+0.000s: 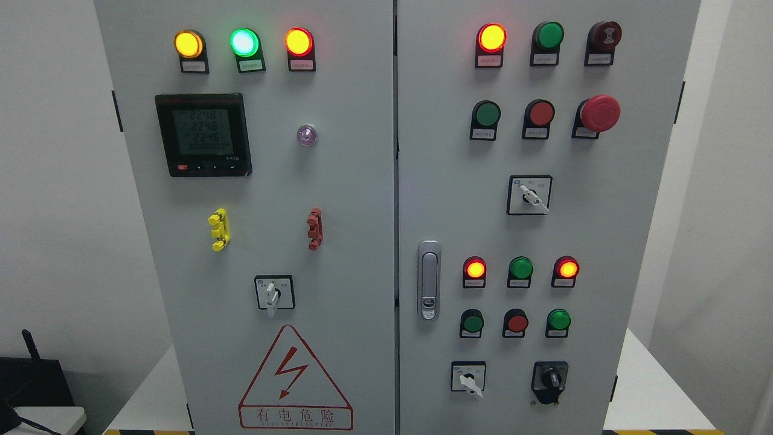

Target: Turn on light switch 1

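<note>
No hand in view yet, state unknown; I still need to reach and find switch 1 on the cabinet (362, 181), labels unreadable.

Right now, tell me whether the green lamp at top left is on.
On: the green lamp glows bright, whitish at its centre.

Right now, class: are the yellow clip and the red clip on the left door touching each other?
Apart. The head view shows the yellow clip and the red clip at the same height, with a wide stretch of bare grey left door between them.
</note>
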